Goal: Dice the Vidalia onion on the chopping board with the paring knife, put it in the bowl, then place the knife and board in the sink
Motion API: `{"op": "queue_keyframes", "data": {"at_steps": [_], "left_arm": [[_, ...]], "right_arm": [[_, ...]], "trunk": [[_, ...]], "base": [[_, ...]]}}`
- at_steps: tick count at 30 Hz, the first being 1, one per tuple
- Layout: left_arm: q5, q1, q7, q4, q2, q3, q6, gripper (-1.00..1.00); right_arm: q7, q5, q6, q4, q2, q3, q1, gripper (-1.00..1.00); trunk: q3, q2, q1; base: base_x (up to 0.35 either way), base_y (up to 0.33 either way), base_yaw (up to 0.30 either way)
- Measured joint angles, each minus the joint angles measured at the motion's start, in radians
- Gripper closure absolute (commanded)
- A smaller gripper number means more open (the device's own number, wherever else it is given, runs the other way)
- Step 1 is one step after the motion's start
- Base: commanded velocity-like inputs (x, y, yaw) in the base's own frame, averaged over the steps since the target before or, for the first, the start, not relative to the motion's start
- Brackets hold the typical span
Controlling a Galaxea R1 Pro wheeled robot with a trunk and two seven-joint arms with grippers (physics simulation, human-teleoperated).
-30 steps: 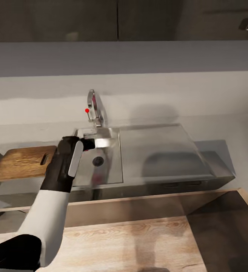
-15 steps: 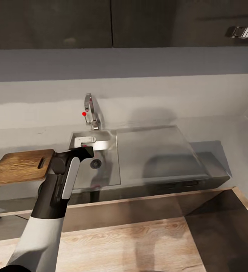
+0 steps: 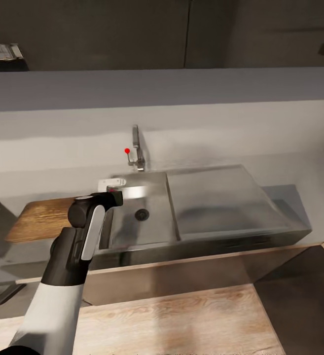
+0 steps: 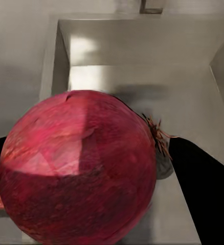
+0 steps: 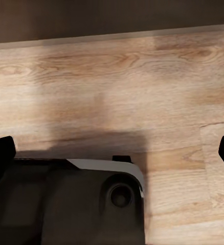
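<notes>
My left gripper (image 3: 113, 197) is shut on the Vidalia onion (image 4: 79, 168), a pinkish-red ball that bulks large in the left wrist view between the black fingers (image 4: 204, 189). It hangs over the left rim of the sink (image 3: 142, 231), with the steel basin floor (image 4: 142, 87) below it. The brown chopping board (image 3: 38, 219) lies on the countertop (image 3: 305, 167) left of the sink, partly behind my left arm. My right gripper (image 5: 112, 150) is open over the wooden floor, low beside the robot's base. The paring knife and the bowl are out of view.
The chrome tap (image 3: 138, 148) with a red dot stands behind the basin. A flat drainboard (image 3: 221, 202) takes up the sink's right part. Dark wall cabinets (image 3: 132, 29) hang above. The wooden floor (image 3: 181, 315) lies in front of the counter.
The head camera has panned, shifting the whole scene to the right. My left gripper, still shut on the onion, has risen out of the basin and drawn toward its left rim.
</notes>
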Motion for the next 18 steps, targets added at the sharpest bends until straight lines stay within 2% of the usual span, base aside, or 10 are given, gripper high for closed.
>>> {"op": "queue_keyframes", "data": {"at_steps": [11, 18], "left_arm": [[0.0, 0.0, 0.0, 0.0, 0.001, 0.0, 0.0, 1.0], [0.0, 0.0, 0.0, 0.0, 0.0, 0.0, 0.0, 1.0]], "right_arm": [[0.001, 0.0, 0.0, 0.0, 0.0, 0.0, 0.0, -1.0], [0.0, 0.0, 0.0, 0.001, 0.0, 0.0, 0.0, -1.0]], "trunk": [[0.0, 0.0, 0.0], [0.0, 0.0, 0.0]], "base": [[-0.092, 0.303, 0.0], [-0.017, 0.303, 0.0]]}}
